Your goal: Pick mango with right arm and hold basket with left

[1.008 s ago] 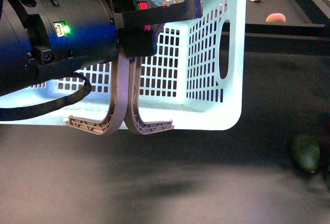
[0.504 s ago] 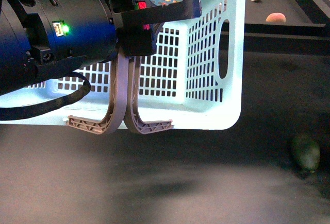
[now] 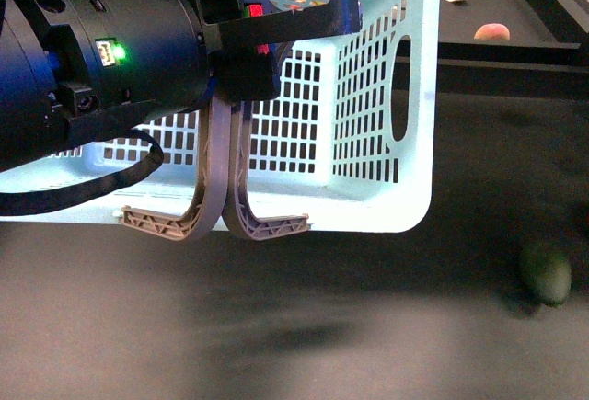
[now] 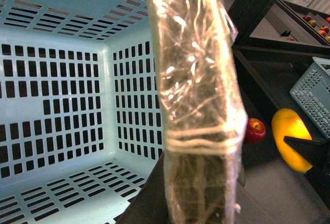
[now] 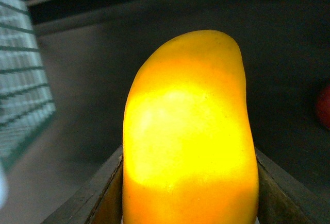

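Orange-yellow mango clamped in right hand, seen only from wrists; front view: left hand closed on basket handles.

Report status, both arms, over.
Left gripper shut on basket handles. Right gripper shut on mango. Green fruit lies apart from basket.

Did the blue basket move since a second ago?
No. The basket lines up with the dark shelf edge behind it just as before.
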{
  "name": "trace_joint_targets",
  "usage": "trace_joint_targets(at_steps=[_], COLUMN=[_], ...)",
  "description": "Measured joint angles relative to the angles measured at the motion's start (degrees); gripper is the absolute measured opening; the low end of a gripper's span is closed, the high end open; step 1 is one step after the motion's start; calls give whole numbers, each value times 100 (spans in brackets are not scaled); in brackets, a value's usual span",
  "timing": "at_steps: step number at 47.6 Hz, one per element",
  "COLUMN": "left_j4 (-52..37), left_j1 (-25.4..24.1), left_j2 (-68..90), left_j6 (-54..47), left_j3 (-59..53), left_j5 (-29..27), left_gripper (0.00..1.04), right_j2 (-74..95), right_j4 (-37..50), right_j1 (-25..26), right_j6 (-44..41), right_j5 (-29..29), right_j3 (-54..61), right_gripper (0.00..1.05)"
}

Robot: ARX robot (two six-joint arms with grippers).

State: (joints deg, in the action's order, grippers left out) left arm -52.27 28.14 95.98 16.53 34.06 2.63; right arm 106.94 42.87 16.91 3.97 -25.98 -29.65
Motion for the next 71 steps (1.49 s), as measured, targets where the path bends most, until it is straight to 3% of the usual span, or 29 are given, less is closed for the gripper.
trace_joint_targets(at_steps=[5,12,28,38,58,69,71], left_j4=[0,0,0,0,0,0,17], left_j1=[0,0,0,0,0,0,0], left_j2=[0,0,0,0,0,0,0], left_j6=[2,0,4,4,2,-2,-24], left_j3=[0,0,0,0,0,0,-7], left_j5=[2,0,2,11,2,4,13], left_gripper=[8,8,8,8,8,8,8], right_j2=[-1154,-2072,-1816,-986,444,507,380], right_j4=[-334,-525,-560,-490,-249,-50,20], right_j1=[-640,-1558,-3084,-3510,-3764,-3777,-3762], right_j6=[457,994,1456,1655,1864,1904,1928], right_j5=[-236,-131,538,863,1178,1250,1263], right_j3=[175,160,-256,-859,-1829,-1878,-1799], right_gripper=[58,58,58,58,58,96,98])
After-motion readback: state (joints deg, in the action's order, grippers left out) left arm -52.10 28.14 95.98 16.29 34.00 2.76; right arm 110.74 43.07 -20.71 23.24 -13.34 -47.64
